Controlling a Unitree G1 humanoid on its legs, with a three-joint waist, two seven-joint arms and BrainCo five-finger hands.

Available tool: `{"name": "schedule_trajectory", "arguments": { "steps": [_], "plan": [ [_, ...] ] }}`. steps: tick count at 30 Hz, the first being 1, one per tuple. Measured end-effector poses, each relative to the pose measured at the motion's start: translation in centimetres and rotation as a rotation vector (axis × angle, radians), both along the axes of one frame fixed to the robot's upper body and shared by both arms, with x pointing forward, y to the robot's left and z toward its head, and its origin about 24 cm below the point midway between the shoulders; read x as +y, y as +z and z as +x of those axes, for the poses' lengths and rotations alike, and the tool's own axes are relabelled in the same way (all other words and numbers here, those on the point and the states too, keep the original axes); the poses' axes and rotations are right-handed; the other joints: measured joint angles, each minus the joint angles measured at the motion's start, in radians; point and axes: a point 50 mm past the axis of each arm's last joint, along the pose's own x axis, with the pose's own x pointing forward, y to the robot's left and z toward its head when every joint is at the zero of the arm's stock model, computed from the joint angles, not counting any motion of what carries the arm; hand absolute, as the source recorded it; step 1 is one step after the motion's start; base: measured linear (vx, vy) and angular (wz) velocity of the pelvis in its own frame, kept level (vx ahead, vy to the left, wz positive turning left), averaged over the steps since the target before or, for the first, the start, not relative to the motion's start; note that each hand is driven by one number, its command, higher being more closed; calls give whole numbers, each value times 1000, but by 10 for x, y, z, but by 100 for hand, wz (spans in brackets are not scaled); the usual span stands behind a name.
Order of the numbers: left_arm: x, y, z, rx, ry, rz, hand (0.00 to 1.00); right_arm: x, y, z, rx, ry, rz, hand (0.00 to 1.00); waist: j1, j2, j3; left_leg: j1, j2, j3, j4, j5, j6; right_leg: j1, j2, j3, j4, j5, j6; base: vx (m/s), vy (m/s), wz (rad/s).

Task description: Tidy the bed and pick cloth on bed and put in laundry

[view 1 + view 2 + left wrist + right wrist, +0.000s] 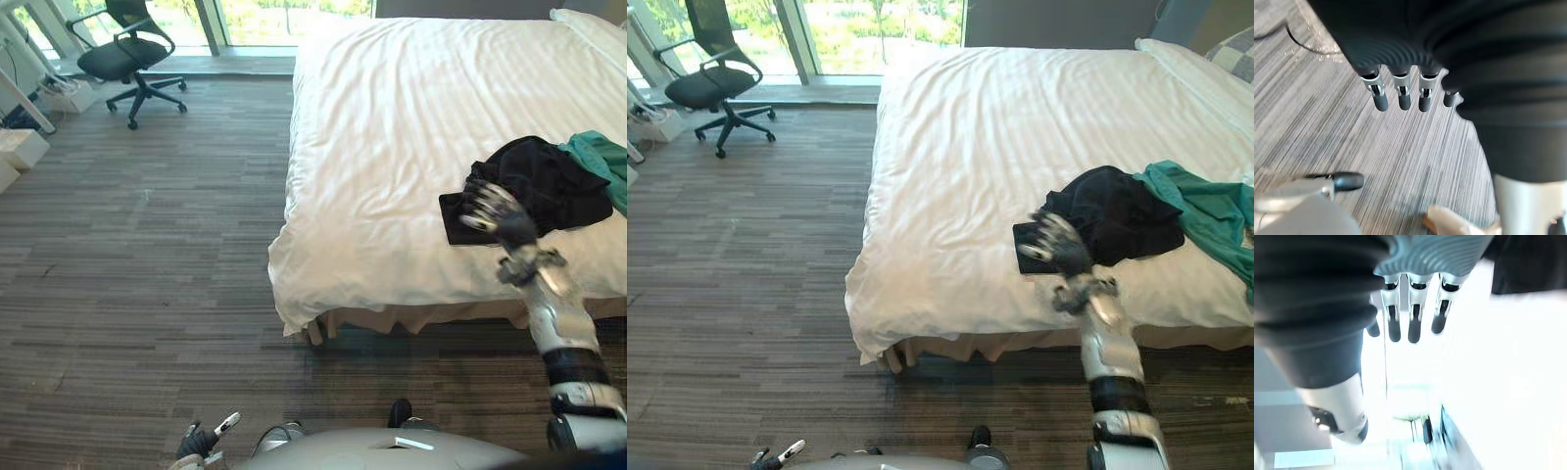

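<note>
Hovering with fingers straight and holding nothing, the right robot hand (495, 211) is hanging just at the near rim of the black cloth (544, 181). The pictures do not settle whether its fingertips are touching the fabric. That cloth is lying crumpled close to the front edge of the bed (392, 117), toward the right-hand side. The teal cloth (600, 162) is lying against its far right flank, and the two seem to be overlapping a little. The black cloth is probably light, soft and limp, so it will likely be sagging and trailing once lifted. The raised, bunched middle looks like a better hold than the thin flat flap nearest the fingers. A shallow pinch there risks catching the white cover beneath, and the teal cloth may be dragged along. The left robot hand (201, 443) is hanging low over the floor (1400, 147), fingers straight and empty.
</note>
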Motion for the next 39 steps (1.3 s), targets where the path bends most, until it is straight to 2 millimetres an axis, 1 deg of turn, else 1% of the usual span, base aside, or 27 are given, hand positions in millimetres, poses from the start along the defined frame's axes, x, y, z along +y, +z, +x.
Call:
{"name": "schedule_trajectory", "arguments": {
  "steps": [1,3,4,6,7,8,9,12,14,15,16,17,18,19,22,23,25,27,28,30,32,33,34,35,36,38,39],
  "plan": [
    [-1,0,1,-3,-12,-1,0,8,3,5,0,38,-12,100,3,-2,0,0,-1,-4,-2,3,0,1,0,-2,0,4,1,-10,-3,20],
    [-7,0,9,-44,-60,-18,0,31,14,20,12,165,-58,100,24,-5,2,0,-5,-24,-2,9,4,15,-6,-27,0,6,0,6,12,26],
    [-8,0,10,-52,-69,-20,0,37,15,23,16,187,-69,100,28,-5,3,1,-6,-32,-2,10,4,19,-7,-33,0,6,0,12,22,32],
    [-12,2,16,-92,-96,-35,0,61,26,35,9,282,-108,100,53,-16,17,1,-10,-52,-1,14,8,33,-12,-53,0,6,0,3,23,26],
    [-13,2,18,-97,-103,-38,0,68,29,38,5,304,-110,100,60,-21,23,-1,-11,-57,-1,17,9,34,-13,-56,0,6,0,-19,12,24],
    [-14,2,22,-112,-116,-49,0,85,36,43,-7,353,-122,100,81,-33,35,-17,-11,-64,7,22,12,27,-15,-57,0,8,-1,-28,4,19],
    [-16,3,26,-124,-129,-51,0,93,41,46,-19,375,-131,100,88,-38,47,-27,-11,-73,14,23,13,25,-16,-64,0,9,-2,-60,-7,32],
    [-19,14,67,-259,-194,-67,0,138,89,61,-136,446,-139,100,146,-63,151,-106,-9,-115,29,55,15,-20,-19,-103,4,22,-14,-121,-25,38],
    [-19,21,85,-327,-214,-63,0,151,112,64,-196,458,-147,100,169,-66,206,-148,-7,-136,30,69,13,-47,-20,-124,6,25,-18,-141,-33,42],
    [-21,29,103,-390,-238,-67,0,158,134,66,-256,453,-150,100,188,-64,266,-186,-7,-160,31,89,13,-68,-22,-152,7,30,-26,-133,-19,48],
    [-21,30,105,-401,-243,-67,0,159,137,67,-264,451,-149,100,191,-65,275,-194,-7,-162,31,91,11,-73,-23,-156,7,31,-27,-117,-3,46],
    [-22,35,115,-436,-252,-71,0,163,151,68,-299,445,-157,100,205,-64,313,-225,-5,-173,34,104,11,-103,-24,-165,25,29,-33,-98,3,31],
    [-26,37,121,-460,-247,-92,0,167,163,68,-331,439,-170,100,211,-62,345,-258,-1,-186,42,115,14,-140,-35,-185,74,18,-45,-98,11,39],
    [-27,39,124,-472,-236,-107,0,168,167,68,-338,433,-173,100,212,-61,354,-283,-1,-199,52,119,14,-167,-44,-195,109,2,-51,-56,12,42],
    [-36,41,134,-488,-243,-158,0,163,168,72,-316,387,-168,100,227,-46,369,-335,-9,-230,80,120,15,-230,-82,-216,220,-53,-55,1,12,33],
    [-40,44,140,-498,-274,-161,0,160,171,73,-315,367,-177,100,238,-34,376,-361,-16,-236,98,120,15,-262,-103,-218,269,-73,-55,-16,18,33],
    [-55,51,155,-524,-391,-140,0,151,183,79,-312,287,-209,100,247,-1,394,-408,-30,-245,121,121,17,-316,-137,-220,335,-99,-53,-56,19,25],
    [-75,67,174,-601,-520,-120,0,133,190,88,-287,171,-228,100,269,46,413,-472,-45,-246,147,126,25,-398,-183,-218,418,-126,-56,-108,-1,17],
    [-81,70,178,-622,-542,-131,0,127,189,90,-272,143,-233,100,272,59,415,-491,-49,-249,155,128,27,-417,-193,-218,436,-131,-58,-82,-26,22],
    [-107,78,187,-671,-582,-197,0,108,182,97,-217,58,-250,100,274,98,422,-542,-63,-259,179,131,32,-465,-220,-221,478,-141,-60,-77,-20,25],
    [-132,91,199,-727,-628,-256,0,80,174,103,-153,-70,-268,100,279,142,427,-613,-65,-273,204,134,39,-523,-232,-235,504,-149,-64,-108,-26,22],
    [-139,94,202,-739,-645,-267,0,70,172,104,-138,-110,-277,100,286,154,427,-633,-63,-276,211,136,39,-540,-232,-238,508,-150,-66,-97,-51,11],
    [-150,98,206,-753,-669,-287,0,51,166,106,-98,-185,-287,100,303,161,422,-670,-60,-276,216,142,38,-577,-232,-238,514,-152,-70,-83,-61,6],
    [-156,100,208,-765,-681,-300,0,39,162,107,-72,-227,-291,100,311,162,421,-696,-56,-279,220,147,36,-603,-232,-240,520,-153,-76,-72,-78,5],
    [-164,106,214,-794,-688,-325,0,32,160,108,-65,-245,-271,100,328,163,421,-736,-47,-284,231,149,32,-640,-229,-245,523,-156,-86,-51,-85,7],
    [-172,111,217,-814,-684,-353,0,27,162,108,-75,-267,-240,100,340,165,419,-766,-41,-287,239,151,30,-664,-223,-249,524,-157,-91,-24,-73,6],
    [-182,115,219,-830,-686,-392,0,13,163,108,-68,-310,-185,100,357,180,410,-797,-38,-294,255,150,29,-682,-219,-256,520,-150,-101,-1,-46,8]
  ]
}}
